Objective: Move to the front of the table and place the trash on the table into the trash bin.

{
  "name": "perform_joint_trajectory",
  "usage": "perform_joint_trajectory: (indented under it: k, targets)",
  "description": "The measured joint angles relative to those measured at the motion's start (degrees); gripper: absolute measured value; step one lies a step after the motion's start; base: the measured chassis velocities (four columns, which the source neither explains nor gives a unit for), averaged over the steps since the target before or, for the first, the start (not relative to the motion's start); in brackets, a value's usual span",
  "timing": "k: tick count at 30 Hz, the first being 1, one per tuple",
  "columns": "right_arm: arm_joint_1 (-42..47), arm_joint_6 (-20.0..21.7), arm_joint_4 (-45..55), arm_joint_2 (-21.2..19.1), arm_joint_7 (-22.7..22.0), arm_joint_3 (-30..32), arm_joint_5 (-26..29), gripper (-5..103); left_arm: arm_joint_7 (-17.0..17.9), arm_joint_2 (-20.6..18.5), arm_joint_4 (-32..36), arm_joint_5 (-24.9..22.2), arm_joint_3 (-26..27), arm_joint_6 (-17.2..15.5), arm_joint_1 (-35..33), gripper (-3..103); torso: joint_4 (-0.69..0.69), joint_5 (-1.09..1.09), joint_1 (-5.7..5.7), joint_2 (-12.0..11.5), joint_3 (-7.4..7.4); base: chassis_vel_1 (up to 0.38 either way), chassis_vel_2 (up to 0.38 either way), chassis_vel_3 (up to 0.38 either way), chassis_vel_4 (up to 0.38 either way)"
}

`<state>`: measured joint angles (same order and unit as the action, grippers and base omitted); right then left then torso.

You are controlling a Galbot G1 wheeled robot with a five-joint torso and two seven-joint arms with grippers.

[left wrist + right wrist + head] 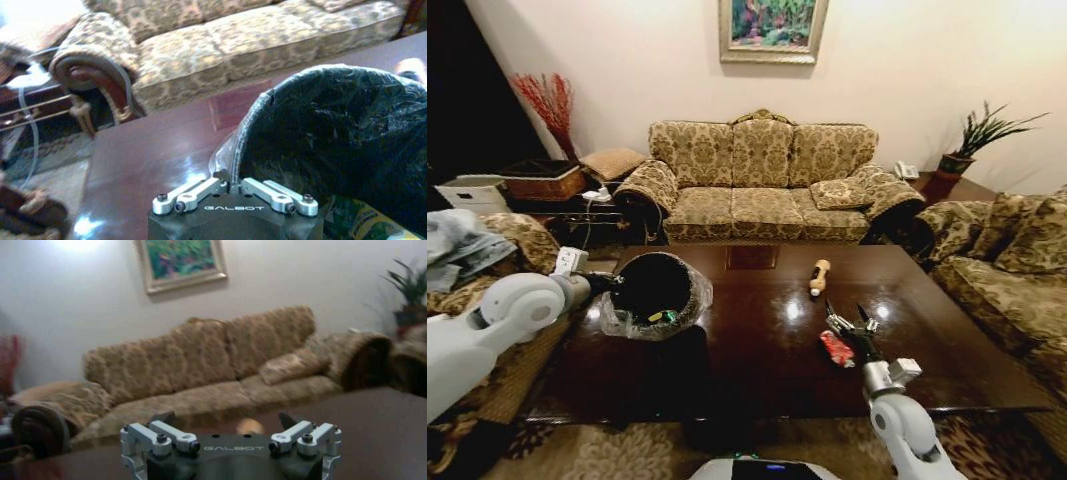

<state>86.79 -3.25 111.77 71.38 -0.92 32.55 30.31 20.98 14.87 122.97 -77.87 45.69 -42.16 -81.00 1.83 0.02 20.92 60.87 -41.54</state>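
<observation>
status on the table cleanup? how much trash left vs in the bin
Partly done. The trash bin, upright and gripped at the rim by the left gripper, already holds a green wrapper. In hand: the right gripper is open just above the red wrapper, not gripping it. Left on the table: that red wrapper and the small brown-orange bottle.
</observation>
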Motion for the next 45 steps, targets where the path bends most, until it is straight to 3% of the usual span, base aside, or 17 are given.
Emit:
perform_joint_trajectory:
  k: [5, 10, 13, 14, 17, 23, 26, 28, 32, 34, 35, 38, 40, 41, 45]
  targets:
    - [-0.4, 1.8, -4.2, -0.8, -0.6, -1.5, 0.5, 100, -0.4, 0.1, 1.4, 1.1, -0.2, 0.1, -0.2, 0, -0.02, 0.07, -0.01, 0.0, 0.00, -0.220, -0.218, 0.194, 0.223]
    - [-0.1, 5.4, -7.4, -1.2, 0.1, -4.0, -0.4, 100, -1.0, 0.2, 1.9, 2.4, -0.4, 0.1, -0.2, 0, 0.00, -0.04, -0.01, 0.0, 0.01, -0.038, -0.075, 0.043, 0.020]
    - [-0.2, 4.8, -10.2, -1.2, 1.4, -5.7, -1.3, 100, -1.1, 0.7, 1.7, 2.9, -0.5, 0.1, -0.1, 0, 0.04, -0.10, -0.01, 0.0, 0.00, 0.034, 0.057, -0.056, -0.035]
    - [-0.4, 1.4, -12.8, -0.8, 3.0, -6.6, -4.4, 100, -1.1, 1.1, 1.7, 3.1, -0.5, 0.0, -0.1, 0, 0.05, -0.09, 0.00, 0.0, 0.01, 0.070, 0.103, -0.053, -0.042]
    - [-0.9, -1.0, -15.6, 0.4, 4.0, -7.6, -9.0, 100, -1.2, 1.4, 1.8, 3.2, -0.5, 0.1, -0.1, 0, 0.05, -0.02, -0.01, 0.0, 0.01, 0.064, 0.090, -0.026, -0.035]
    - [-2.8, -0.1, -19.4, 1.7, 3.4, -8.6, -9.9, 100, -1.4, 1.3, 1.8, 3.1, -0.6, 0.1, -0.1, 0, -0.01, 0.03, -0.01, 0.0, 0.00, 0.000, 0.000, 0.000, 0.000]
    - [-3.5, 3.0, -19.9, 1.1, 4.2, -9.0, -8.2, 101, -1.6, 1.1, 1.7, 3.1, -0.6, 0.1, -0.1, 0, -0.01, -0.02, -0.01, 0.0, 0.00, 0.000, 0.000, 0.000, 0.000]
    - [-3.7, 3.5, -20.1, 1.1, 4.5, -9.1, -7.6, 97, -1.6, 1.1, 1.7, 3.1, -0.6, 0.1, -0.1, 0, 0.01, -0.03, -0.01, 0.0, 0.00, 0.000, 0.000, 0.000, 0.000]
    - [-4.1, 3.9, -20.4, 1.0, 5.2, -9.2, -6.7, 76, -1.6, 1.2, 1.5, 3.1, -0.7, 0.1, -0.1, 0, 0.02, -0.03, -0.01, 0.0, 0.01, 0.000, 0.000, 0.000, 0.000]
    - [-4.1, 3.9, -20.4, 1.0, 5.3, -9.2, -6.6, 76, -1.6, 1.2, 1.5, 3.1, -0.8, 0.1, -0.1, 0, 0.02, -0.04, -0.01, 0.0, 0.01, 0.000, 0.000, 0.000, 0.000]
    - [-4.1, 4.0, -20.3, 1.0, 5.3, -9.2, -6.6, 68, -1.7, 1.3, 1.5, 3.1, -0.8, 0.0, -0.1, 0, 0.01, 0.00, -0.01, 0.0, 0.00, 0.000, 0.000, 0.000, 0.000]
    - [-4.0, 4.0, -19.8, 1.0, 5.4, -9.2, -6.6, 60, -1.7, 1.4, 1.5, 3.2, -0.8, 0.0, -0.1, 0, 0.00, 0.00, -0.01, 0.0, 0.00, 0.000, 0.000, 0.000, 0.000]
    - [-4.0, 4.0, -19.6, 1.0, 5.5, -9.2, -6.5, 60, -1.7, 1.4, 1.5, 3.2, -0.8, 0.0, -0.1, 0, 0.00, -0.01, -0.01, 0.0, 0.00, 0.000, 0.000, 0.000, 0.000]
    - [-3.9, 4.0, -19.3, 1.0, 5.5, -9.2, -6.4, 51, -1.7, 1.4, 1.5, 3.2, -0.8, 0.0, -0.2, 0, 0.01, -0.02, -0.01, 0.0, 0.00, 0.000, 0.000, 0.000, 0.000]
    - [-3.6, 4.0, -18.3, 1.0, 5.4, -9.1, -6.3, 43, -1.8, 1.4, 1.4, 3.3, -0.8, 0.0, -0.2, 0, 0.01, -0.02, -0.01, 0.0, 0.01, 0.000, 0.000, 0.000, 0.000]
